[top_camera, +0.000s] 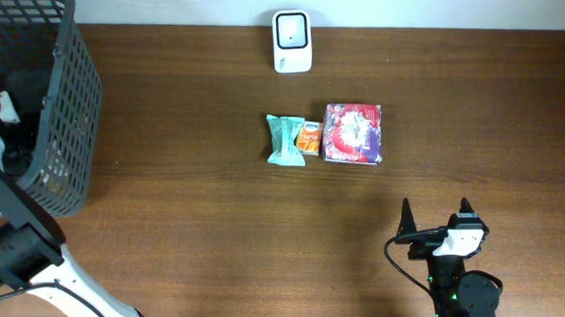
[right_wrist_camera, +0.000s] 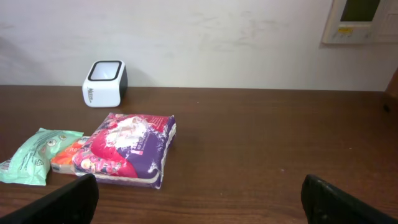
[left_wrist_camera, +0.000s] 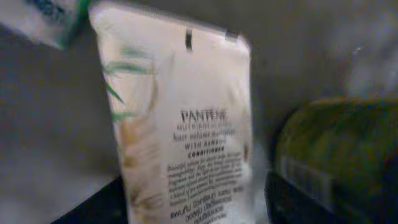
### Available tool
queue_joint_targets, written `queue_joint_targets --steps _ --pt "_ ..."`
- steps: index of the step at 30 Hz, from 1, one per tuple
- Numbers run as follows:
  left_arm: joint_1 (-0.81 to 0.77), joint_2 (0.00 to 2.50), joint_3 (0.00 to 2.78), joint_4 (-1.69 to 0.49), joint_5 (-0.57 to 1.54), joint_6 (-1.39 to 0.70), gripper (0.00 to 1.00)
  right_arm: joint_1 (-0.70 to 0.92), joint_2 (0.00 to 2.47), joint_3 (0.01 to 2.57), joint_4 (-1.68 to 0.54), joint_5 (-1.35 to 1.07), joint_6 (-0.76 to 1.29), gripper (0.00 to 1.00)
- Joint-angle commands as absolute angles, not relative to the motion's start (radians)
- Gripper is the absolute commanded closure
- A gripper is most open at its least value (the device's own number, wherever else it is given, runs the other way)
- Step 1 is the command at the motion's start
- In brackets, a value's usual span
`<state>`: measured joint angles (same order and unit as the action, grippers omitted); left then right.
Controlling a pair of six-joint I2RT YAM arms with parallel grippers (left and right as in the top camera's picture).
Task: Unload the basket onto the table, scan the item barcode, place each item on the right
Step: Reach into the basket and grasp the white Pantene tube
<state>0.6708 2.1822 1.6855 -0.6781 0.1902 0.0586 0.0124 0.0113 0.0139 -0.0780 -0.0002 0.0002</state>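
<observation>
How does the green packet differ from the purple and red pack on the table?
The green packet is a slim pouch with crimped ends; the purple and red pack is squarer and clearly larger. Seen from overhead, the green packet lies left of the small orange packet, the purple and red pack right of it. Both lie flat on the table.
</observation>
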Motion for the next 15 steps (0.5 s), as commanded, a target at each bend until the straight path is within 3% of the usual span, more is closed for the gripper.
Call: queue_joint_targets --steps 1,2,5,7,15 --pt "0.677 2.226 1.688 -0.71 0.189 0.06 0.62 0.006 0.006 0.006 -0.08 0.004 0.004 0.01" --pt "0.677 2.226 1.688 -0.714 0.19 0.06 0.74 0.006 0.006 0.006 -0.08 0.004 0.004 0.01" --pt "0.677 2.204 1.692 -0.721 0.19 0.06 0.83 0.006 0.006 0.006 -0.08 0.004 0.004 0.01" --pt "0.677 2.148 1.716 -0.739 0.191 0.06 0.98 0.006 0.006 0.006 -0.08 0.005 0.004 0.01" --pt "0.677 1.796 1.85 -0.745 0.194 0.033 0.97 0.006 0.006 0.006 -0.08 0.004 0.004 0.01"
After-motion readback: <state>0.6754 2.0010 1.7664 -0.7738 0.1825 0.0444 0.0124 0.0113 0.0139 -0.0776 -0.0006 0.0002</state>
